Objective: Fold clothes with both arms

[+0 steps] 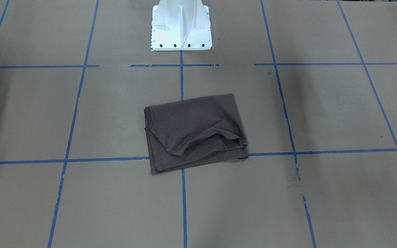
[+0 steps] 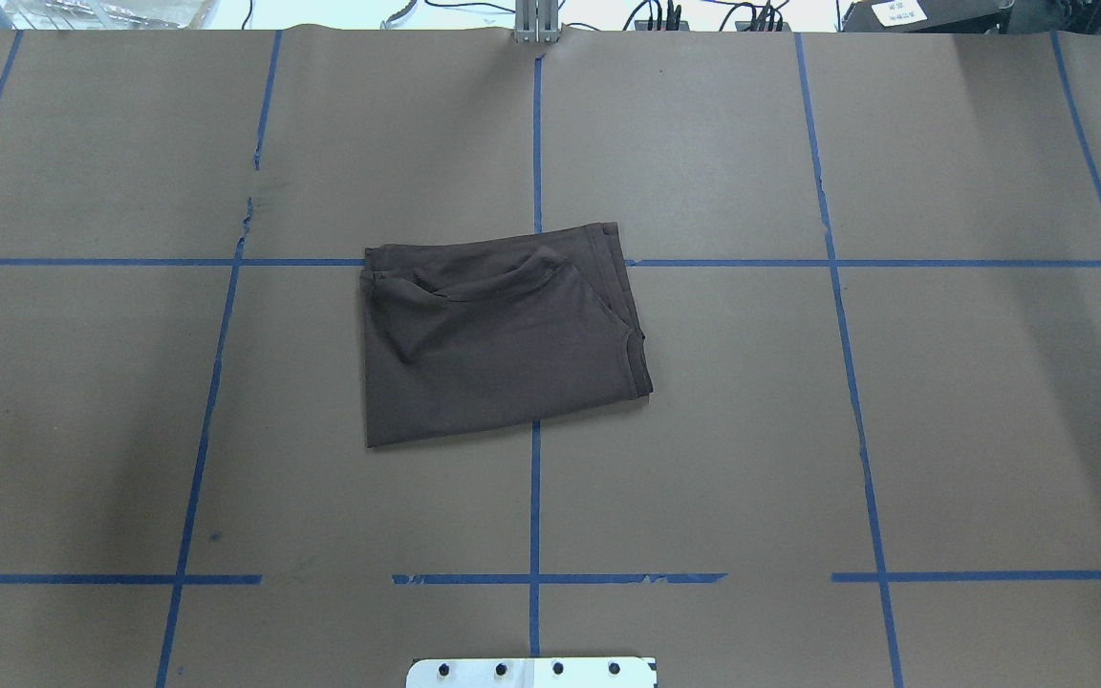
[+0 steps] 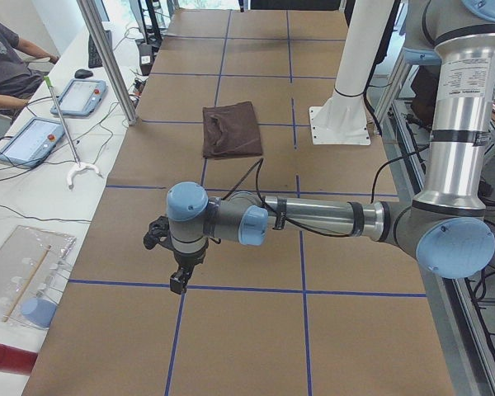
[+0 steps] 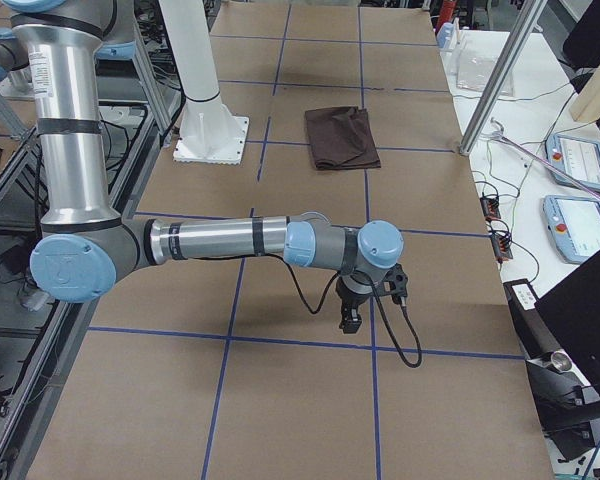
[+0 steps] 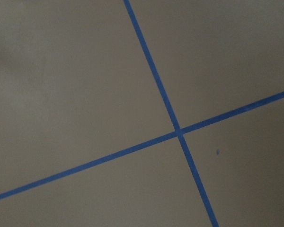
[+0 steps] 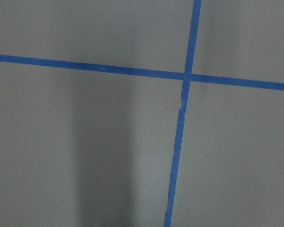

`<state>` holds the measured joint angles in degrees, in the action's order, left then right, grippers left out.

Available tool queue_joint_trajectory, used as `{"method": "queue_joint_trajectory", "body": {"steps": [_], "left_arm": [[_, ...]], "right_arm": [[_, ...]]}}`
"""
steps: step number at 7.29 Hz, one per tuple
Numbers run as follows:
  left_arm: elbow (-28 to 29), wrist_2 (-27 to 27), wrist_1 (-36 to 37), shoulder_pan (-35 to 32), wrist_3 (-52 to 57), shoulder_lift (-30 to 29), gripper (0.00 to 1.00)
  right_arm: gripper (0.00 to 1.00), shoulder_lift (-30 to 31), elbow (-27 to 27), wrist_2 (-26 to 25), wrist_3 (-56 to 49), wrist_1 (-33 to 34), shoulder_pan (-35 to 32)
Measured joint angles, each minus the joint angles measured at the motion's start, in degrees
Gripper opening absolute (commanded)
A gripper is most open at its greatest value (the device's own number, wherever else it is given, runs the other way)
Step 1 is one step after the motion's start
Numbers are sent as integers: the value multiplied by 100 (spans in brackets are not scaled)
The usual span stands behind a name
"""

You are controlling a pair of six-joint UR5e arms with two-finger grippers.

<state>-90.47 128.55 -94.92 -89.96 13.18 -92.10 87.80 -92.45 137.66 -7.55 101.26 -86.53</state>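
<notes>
Robotics lab, no doubt about it.
Brown-paper table (image 2: 990,430) gridded with blue tape (image 2: 535,506), big robot arm (image 3: 313,219) over it, teach pendants (image 3: 81,96) on the side bench (image 3: 33,194).

The dark brown T-shirt (image 2: 498,334) lies folded into a rough rectangle at the middle of the bench (image 2: 799,430). A wrinkled flap sits on top and its hems are stacked along one side. The left arm (image 3: 313,218) and right arm (image 4: 220,240) stretch out level, well apart from it. The left gripper (image 3: 179,283) and right gripper (image 4: 351,322) point down, and how their jaws stand is unclear.
</notes>
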Motion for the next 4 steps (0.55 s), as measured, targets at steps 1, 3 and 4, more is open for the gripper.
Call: {"method": "queue_joint_trajectory", "body": {"steps": [1, 3, 4], "left_arm": [[24, -3, 95, 3, 0, 8, 100], [22, -3, 143, 4, 0, 3, 100], [34, 1, 142, 4, 1, -14, 100]], "right_arm": [[100, 51, -8, 49, 2, -3, -32], [100, 121, -51, 71, 10, -190, -160], [100, 147, -65, 72, 19, -301, -293]]}}
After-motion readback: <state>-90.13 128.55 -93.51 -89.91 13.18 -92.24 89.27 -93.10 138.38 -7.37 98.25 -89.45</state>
